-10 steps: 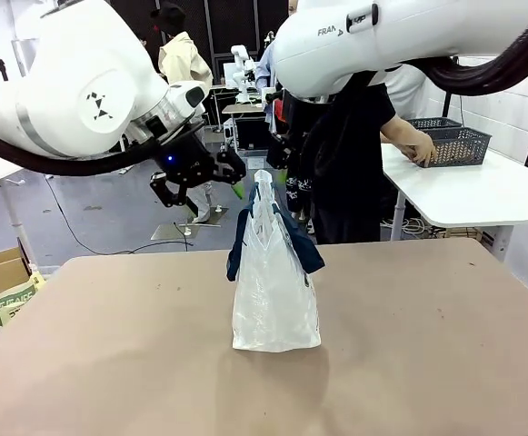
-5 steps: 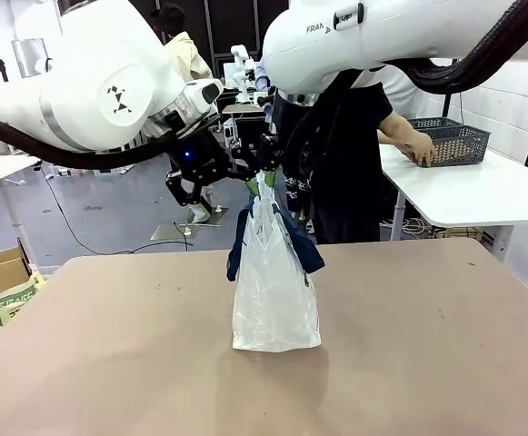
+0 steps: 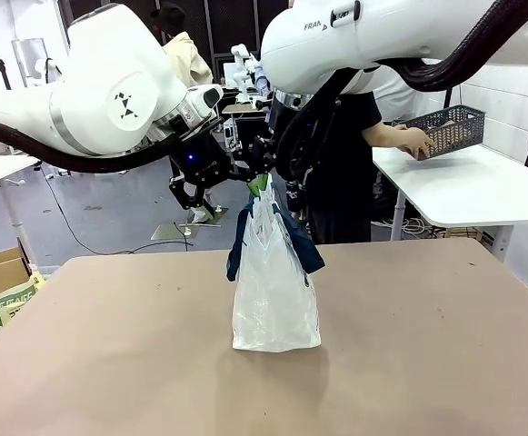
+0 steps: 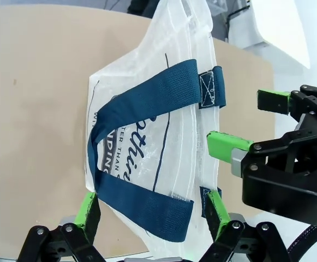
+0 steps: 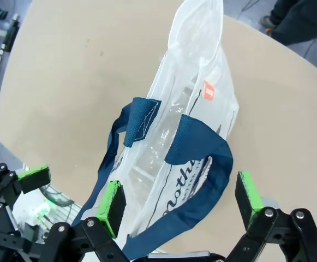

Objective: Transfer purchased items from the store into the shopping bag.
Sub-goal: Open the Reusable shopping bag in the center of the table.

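Nearest to us is the brown worktop (image 3: pixel 109 363), and in its middle the shopping bag (image 3: pixel 274 291) stands upright, with its mouth pinched flat and its two navy handles (image 4: pixel 147 103) hanging down the sides. Just above the top of the bag the two arms meet. The left gripper (image 4: pixel 150 214) has its fingers spread wide, one on each side of the bag's upper edge, and they hold nothing. The right gripper (image 5: pixel 181 203) is equally wide, with the rim and one handle loop between its fingers, and it also holds nothing. We judge that the step in hand is to open the bag, so that goods can be dropped in. To do it well, we think each gripper should take only one wall of the film, close to where a handle is sewn on; with both walls pinched together the mouth will not open. The pull should then go apart and a little upward, gently, because such a light bag may tip or slide. The two grippers are very near each other, so we must mind a collision. Farther off, a person's hand (image 3: pixel 418 141) holds a grey basket (image 3: pixel 453 127) tilted above a white worktop (image 3: pixel 482 186). We cannot make out the purchased items inside it.
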Controlling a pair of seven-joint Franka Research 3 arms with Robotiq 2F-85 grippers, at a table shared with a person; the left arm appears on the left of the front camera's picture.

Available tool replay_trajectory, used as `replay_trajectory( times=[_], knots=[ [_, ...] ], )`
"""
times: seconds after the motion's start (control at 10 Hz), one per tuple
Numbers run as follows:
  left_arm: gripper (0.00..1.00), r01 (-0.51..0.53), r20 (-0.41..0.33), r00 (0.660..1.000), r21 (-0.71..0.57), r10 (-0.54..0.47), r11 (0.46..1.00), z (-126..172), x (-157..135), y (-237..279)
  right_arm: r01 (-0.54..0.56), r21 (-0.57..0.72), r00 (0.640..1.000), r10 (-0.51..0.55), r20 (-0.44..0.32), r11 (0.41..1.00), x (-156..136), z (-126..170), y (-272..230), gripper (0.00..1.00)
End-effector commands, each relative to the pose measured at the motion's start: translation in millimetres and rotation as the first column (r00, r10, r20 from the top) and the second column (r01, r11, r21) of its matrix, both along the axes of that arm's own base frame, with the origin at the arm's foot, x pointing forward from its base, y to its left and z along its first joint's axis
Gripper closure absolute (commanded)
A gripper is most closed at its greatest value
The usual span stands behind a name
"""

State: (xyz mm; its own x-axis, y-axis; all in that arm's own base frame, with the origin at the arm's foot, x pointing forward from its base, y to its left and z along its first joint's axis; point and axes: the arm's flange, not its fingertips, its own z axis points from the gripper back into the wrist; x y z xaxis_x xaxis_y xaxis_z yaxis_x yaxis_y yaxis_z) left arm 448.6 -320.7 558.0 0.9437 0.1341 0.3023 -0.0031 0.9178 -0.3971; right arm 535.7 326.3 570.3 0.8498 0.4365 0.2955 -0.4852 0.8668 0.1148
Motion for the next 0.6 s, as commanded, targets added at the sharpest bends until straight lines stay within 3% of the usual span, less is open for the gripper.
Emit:
replay_trajectory(
  times=[0.0,0.5],
  knots=[
    [0.00,0.001,-0.018,1.000,-0.041,-0.002,0.999,-0.5,5.3,0.2,0.028,-0.007,0.999,-0.028,-0.031,1.000,1.5,-2.7,8.3,0.00],
    [0.00,0.040,-0.046,0.998,-0.046,-0.042,0.998,-23.4,11.9,-1.9,0.073,-0.032,0.993,-0.076,-0.093,0.997,7.6,-29.5,7.1,0.00]
  ],
)
